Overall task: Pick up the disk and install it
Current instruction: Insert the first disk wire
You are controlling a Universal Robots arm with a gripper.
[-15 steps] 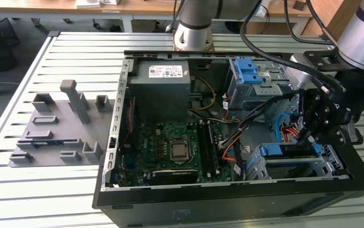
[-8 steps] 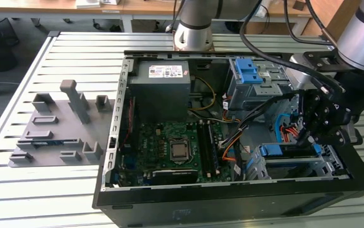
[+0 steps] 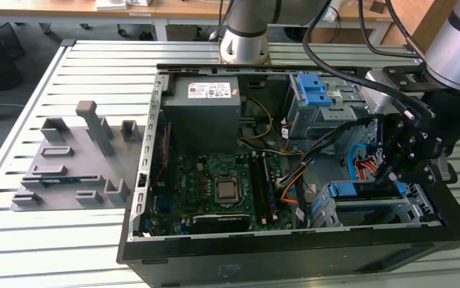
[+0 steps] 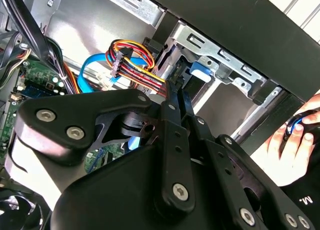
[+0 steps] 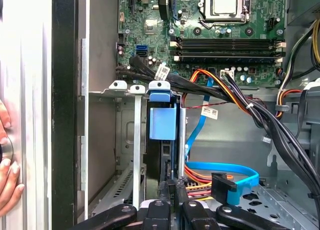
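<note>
Disk (image 5: 163,124) sits edge-on in the metal drive cage (image 5: 127,140) at the case's front corner, blue carrier tab toward the motherboard (image 5: 220,35); in the exterior view its blue frame (image 3: 362,191) shows at about 3 o'clock from the CPU socket (image 3: 227,191). Gripper (image 3: 390,175) hangs directly over the disk; fingers (image 5: 172,190) close together at the disk's rear edge, grip cannot be told. Blue data cable (image 5: 220,169) and red-yellow power leads (image 4: 132,65) crowd just beside the bay. Black cable bundle (image 5: 250,107) crosses between board and cage. A person's hand (image 4: 295,140) rests outside the case wall.
</note>
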